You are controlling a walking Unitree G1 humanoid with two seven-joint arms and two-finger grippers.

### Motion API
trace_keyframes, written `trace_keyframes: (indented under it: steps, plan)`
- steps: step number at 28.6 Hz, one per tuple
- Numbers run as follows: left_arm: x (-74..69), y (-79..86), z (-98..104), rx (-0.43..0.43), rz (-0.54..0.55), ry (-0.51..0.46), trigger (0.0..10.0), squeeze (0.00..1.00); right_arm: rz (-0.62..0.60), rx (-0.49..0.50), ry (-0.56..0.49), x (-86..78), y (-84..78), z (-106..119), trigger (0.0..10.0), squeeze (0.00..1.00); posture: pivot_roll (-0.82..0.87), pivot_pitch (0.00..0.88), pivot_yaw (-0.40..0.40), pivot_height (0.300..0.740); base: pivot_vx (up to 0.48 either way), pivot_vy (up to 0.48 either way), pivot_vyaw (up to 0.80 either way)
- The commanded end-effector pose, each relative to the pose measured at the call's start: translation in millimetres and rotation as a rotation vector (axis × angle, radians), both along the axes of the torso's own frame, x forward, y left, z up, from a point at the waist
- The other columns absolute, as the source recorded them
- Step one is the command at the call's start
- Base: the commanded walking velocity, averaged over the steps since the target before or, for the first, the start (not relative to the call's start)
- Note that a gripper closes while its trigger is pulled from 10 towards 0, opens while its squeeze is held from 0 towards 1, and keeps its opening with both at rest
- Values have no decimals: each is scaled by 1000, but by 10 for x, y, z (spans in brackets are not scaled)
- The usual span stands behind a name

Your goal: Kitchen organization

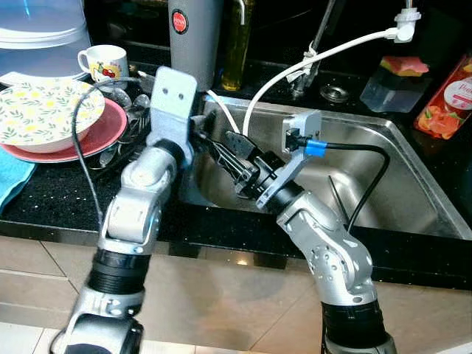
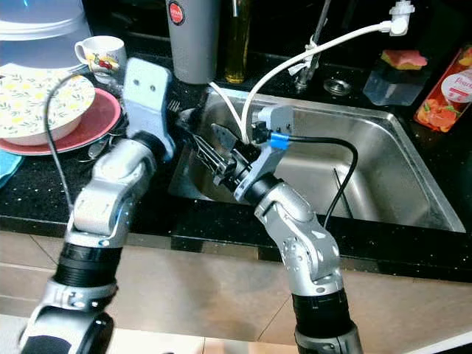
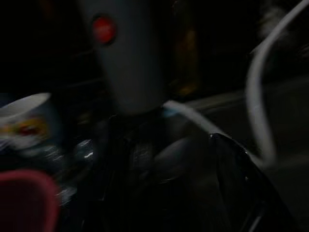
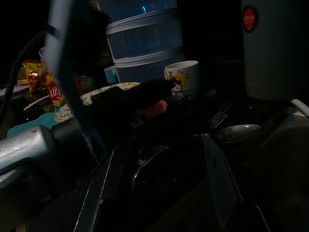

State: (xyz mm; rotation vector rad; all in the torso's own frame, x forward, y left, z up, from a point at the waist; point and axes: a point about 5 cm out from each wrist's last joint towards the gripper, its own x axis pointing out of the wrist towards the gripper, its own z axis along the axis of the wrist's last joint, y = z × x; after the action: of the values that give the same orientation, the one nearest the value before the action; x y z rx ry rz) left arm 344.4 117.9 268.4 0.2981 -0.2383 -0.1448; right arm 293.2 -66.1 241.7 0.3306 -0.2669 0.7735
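Cutlery [image 4: 231, 129], a spoon and fork, lies on the black countertop [image 1: 51, 199] just beyond the right gripper [image 4: 161, 159], fingers spread wide. Left gripper [image 1: 195, 108] meets it at the sink [image 1: 413, 184] edge, fingers' state unclear. Flask's [image 4: 275, 43] red badge: partly readable.

A black speckled stone countertop [image 1: 51, 199] ran across the scene with a stainless steel sink [image 1: 413, 184] set into it, its back edge lost in deep shadow, while beige tiled cabinet fronts [image 1: 221, 295] below caught a warm glare.
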Motion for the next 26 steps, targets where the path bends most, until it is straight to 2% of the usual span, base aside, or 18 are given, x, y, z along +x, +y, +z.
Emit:
trace_keyframes:
  steps: [1,4,7,9,10,12,15,20,26]
  plan:
    - [55,126,-144,43,131,116,10000,0,-17,6,4,3,-30,-12,10000,0,233,43,-81,740,0,0,0]
    - [59,174,-173,34,160,150,10000,0,-21,6,7,2,-32,-16,10000,0,236,41,-80,740,0,0,0]
    - [62,277,-241,-52,198,237,10000,0,-23,10,9,5,-26,-17,10000,0,241,46,-78,740,0,0,0]
    - [62,277,-241,-52,198,237,10000,0,-23,10,9,5,-26,-17,10000,0,241,46,-78,740,0,0,0]
    - [66,298,-258,-85,208,260,10000,0,-23,12,9,6,-26,-15,10000,0,241,46,-78,740,0,0,0]
    - [71,349,-263,-98,236,271,10000,0,-11,11,9,2,-19,-18,10000,0,242,53,-75,740,0,0,0]
    - [77,425,-257,-90,286,279,10000,0,60,-11,3,-58,23,-40,10000,0,247,60,-74,740,0,0,0]
    - [69,422,-320,-110,263,351,10000,0,116,-67,34,-119,91,-138,10000,0,246,65,-74,740,0,0,0]
    - [39,411,-352,-139,238,406,10000,0,106,-102,61,-106,105,-212,10000,0,248,67,-74,740,0,0,0]
